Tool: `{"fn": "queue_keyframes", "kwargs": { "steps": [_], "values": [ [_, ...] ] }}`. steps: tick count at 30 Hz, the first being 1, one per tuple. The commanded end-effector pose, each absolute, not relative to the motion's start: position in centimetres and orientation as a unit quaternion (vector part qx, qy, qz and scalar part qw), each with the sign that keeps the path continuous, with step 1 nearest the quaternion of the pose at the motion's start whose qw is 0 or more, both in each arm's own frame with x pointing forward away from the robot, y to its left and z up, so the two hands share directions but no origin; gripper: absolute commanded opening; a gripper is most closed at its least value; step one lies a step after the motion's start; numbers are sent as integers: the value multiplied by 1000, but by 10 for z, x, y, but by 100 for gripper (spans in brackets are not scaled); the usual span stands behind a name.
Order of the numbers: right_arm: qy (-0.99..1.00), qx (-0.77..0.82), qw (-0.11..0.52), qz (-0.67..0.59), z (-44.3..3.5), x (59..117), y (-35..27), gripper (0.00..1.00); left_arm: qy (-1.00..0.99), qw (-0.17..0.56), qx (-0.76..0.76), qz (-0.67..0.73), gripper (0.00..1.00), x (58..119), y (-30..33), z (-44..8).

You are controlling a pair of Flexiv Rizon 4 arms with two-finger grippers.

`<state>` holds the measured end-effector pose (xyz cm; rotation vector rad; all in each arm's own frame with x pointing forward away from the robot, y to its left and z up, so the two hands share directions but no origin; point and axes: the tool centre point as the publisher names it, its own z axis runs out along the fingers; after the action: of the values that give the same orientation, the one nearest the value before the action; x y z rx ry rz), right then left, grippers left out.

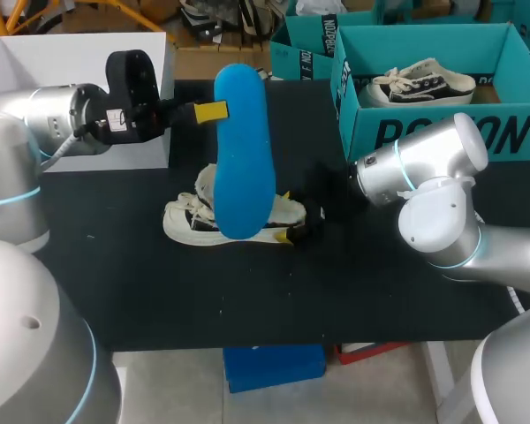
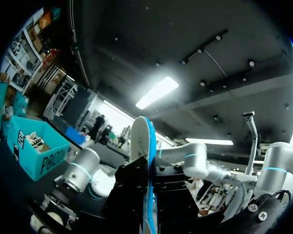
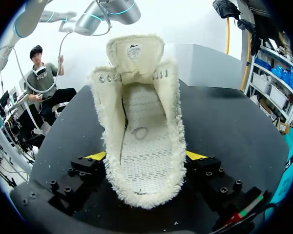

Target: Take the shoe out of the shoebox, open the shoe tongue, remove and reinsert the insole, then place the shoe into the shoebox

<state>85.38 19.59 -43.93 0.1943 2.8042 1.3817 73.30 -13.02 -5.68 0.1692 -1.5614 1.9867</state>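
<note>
Left end effector (image 1: pixel 203 112) grips the blue foam insole (image 1: pixel 243 159) at 11 o'clock, right end effector (image 3: pixel 145 156) pinches the white canvas sneaker (image 3: pixel 139 122). Insole might flop and snag going in.

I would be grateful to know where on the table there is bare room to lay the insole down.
The bare strip of table between the shoe and the near edge is free, as is the patch left of the shoe, in front of the white box. The middle is crowded: the right gripper grips the shoe, near the shoebox.
</note>
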Motion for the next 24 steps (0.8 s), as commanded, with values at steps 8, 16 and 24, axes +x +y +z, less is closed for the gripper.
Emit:
{"fn": "queue_keyframes", "kwargs": {
  "steps": [8,16,24],
  "values": [
    [895,62,5,441,-441,855,194,100,-588,298,65,749,0,731,-131,-57],
    [913,57,-1,403,-431,854,184,100,-588,298,65,749,0,731,-131,-57],
    [939,58,-8,339,-410,853,167,100,-588,298,65,749,0,731,-131,-57]
  ]
}}
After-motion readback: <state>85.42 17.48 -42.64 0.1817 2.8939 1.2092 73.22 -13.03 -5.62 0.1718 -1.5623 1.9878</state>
